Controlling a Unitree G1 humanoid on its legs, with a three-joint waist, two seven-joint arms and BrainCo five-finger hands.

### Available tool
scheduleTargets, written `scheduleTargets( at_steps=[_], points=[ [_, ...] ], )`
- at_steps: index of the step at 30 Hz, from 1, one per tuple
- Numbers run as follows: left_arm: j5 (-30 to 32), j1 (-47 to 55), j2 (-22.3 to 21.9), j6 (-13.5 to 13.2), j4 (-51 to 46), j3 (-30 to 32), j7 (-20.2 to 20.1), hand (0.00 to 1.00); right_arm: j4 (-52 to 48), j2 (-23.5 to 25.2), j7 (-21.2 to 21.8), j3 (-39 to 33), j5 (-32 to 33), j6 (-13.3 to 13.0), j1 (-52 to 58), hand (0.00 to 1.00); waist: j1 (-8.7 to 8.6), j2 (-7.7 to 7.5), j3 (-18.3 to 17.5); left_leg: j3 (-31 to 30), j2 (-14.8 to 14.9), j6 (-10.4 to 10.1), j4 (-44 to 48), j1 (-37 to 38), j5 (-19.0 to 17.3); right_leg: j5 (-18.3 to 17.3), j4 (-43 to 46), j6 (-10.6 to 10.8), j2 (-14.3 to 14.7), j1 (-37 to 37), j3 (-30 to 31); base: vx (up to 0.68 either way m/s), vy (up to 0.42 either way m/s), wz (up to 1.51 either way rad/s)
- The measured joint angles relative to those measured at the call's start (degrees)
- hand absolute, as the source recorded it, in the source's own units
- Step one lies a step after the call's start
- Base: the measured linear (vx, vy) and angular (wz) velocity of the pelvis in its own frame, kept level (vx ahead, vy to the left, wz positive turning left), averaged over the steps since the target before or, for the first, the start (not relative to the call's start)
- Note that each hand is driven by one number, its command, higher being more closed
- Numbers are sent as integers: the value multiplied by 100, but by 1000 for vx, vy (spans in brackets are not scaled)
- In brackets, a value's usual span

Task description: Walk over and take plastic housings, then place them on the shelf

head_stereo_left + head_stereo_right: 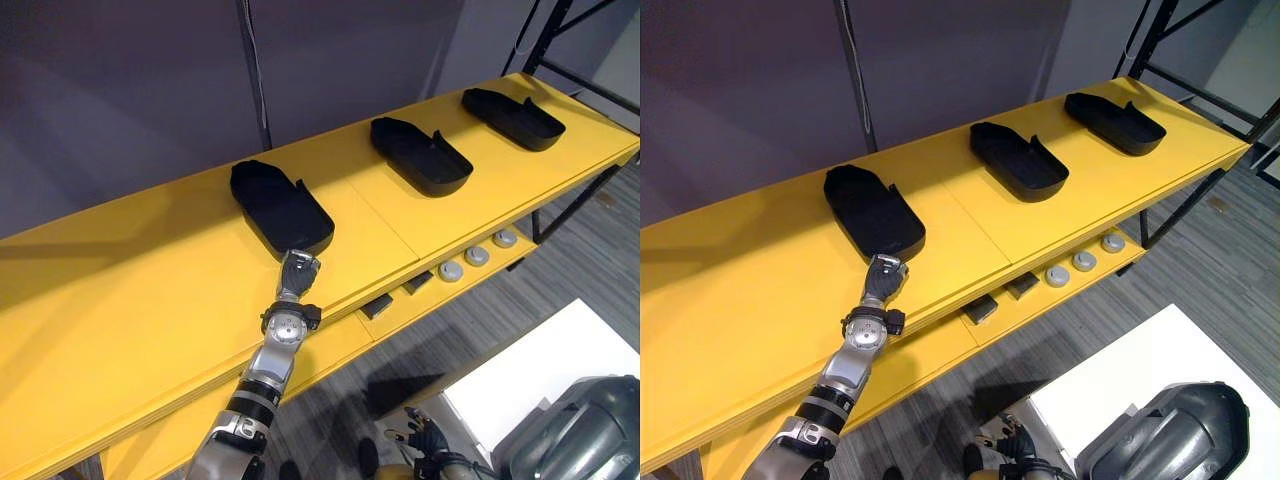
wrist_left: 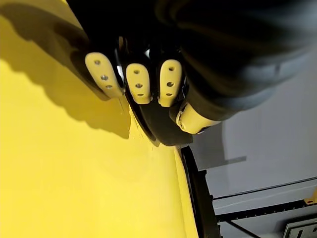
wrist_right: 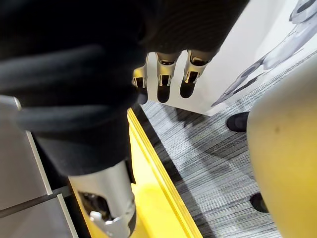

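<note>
Plastic housings, three in all, lie in a row on the top board of a long yellow shelf (image 1: 130, 290), well apart from one another. A white tabletop (image 1: 540, 370) stands lower, over grey carpet. A black metal upright (image 1: 545, 40) carries the shelf's far end.

Each housing is a matte black, open-topped shell: shallow, long, rounded at one end, with a raised wall and a notch along one side. The nearest housing (image 1: 280, 205) sits about mid-shelf, the middle housing (image 1: 420, 155) beyond it, and the far housing (image 1: 512, 118) close to the end.

The left hand (image 1: 298, 272) reaches over the board's front edge and meets the near end of the nearest housing; whether it grips it cannot be told. The right hand (image 3: 165, 69) hangs low above the carpet, relaxed and holding nothing.

On the lower ledge sit two dark blocks (image 1: 376, 306) and three grey discs (image 1: 477, 256).
</note>
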Motion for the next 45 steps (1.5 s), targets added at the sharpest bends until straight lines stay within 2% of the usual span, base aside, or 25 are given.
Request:
scheduleTargets(
  at_steps=[4,8,10,12,15,19,22,24,26,31,32,36,40,45],
  points=[
    [-30,651,114,-65,-1077,-156,-106,100,7,2,-25,-6,8,0,3,0,22,16,-10,-130,-20,32,2,-25,24,-11,1,10,-24,31,-118,-22,1,15],
    [-130,1412,281,-340,-2687,-92,-318,100,98,-48,-45,-23,0,-1,26,0,181,91,-68,-340,-54,59,16,-7,51,-67,12,28,-68,147,-286,-14,8,26],
    [-173,1696,317,-481,-3388,130,-328,100,185,-132,-45,-17,-2,-1,25,0,327,152,-109,-415,-68,58,-1,-13,51,-92,33,37,-85,161,-333,-25,19,24],
    [-360,2137,302,-746,-4157,662,-284,100,276,-182,-47,-13,-13,-1,40,0,429,199,-191,-537,-85,58,-2,-15,51,-137,56,53,-104,209,-449,-4,7,25],
    [-353,2740,249,-943,-4696,1506,-74,100,374,-201,-46,8,-13,-1,53,0,575,203,-247,-627,-89,59,-1,-19,52,-220,167,53,-115,215,-527,-3,3,18],
    [-483,3674,-142,-979,-4765,2922,434,100,352,-156,-72,-105,-136,-1,172,0,768,171,-346,-863,-132,84,-1,44,72,-409,368,78,-185,305,-783,15,-1,34],
    [-1022,4339,-409,-965,-4720,3801,896,100,71,-88,-87,-99,-264,0,372,0,994,116,-401,-1036,-179,53,-3,101,35,-585,562,114,-271,383,-1001,20,8,34],
    [-1161,4619,-424,-914,-4453,4082,909,100,-124,-48,-92,-84,-370,1,440,0,1073,96,-450,-1101,-202,74,-3,101,17,-654,652,136,-316,391,-1106,4,5,27],
    [-1164,4839,-438,-684,-3962,4272,793,100,-341,24,-92,-79,-422,9,453,0,1119,97,-529,-1078,-211,130,-3,103,-20,-659,655,144,-336,390,-1117,0,6,5],
    [-1150,4928,-443,-238,-2090,4087,251,100,-660,120,-77,250,-473,54,458,0,1114,23,-698,-806,-177,125,9,112,-80,-667,653,155,-355,386,-1103,-4,6,-5],
    [-1146,4883,-444,-135,-1620,3905,2,0,-702,135,-73,276,-476,101,470,0,1109,8,-707,-760,-176,115,50,112,-88,-671,657,161,-365,395,-1092,6,7,-4],
    [-1054,4600,-441,-16,-421,3164,-521,0,-767,130,-76,304,-469,137,493,0,1096,-37,-732,-743,-201,90,88,117,-94,-706,696,190,-401,402,-1077,0,0,0],
    [-897,4301,-390,-35,243,2796,-667,0,-765,131,-93,237,-458,136,511,0,1078,-10,-715,-654,-187,77,122,119,-155,-730,727,190,-392,378,-1015,-18,-4,-10],
    [-799,4059,-349,-84,871,2342,-743,0,-711,123,-247,-31,-407,130,512,0,969,29,-689,-431,-152,38,100,162,-201,-739,742,190,-343,278,-748,-2,3,-22]
  ],
)
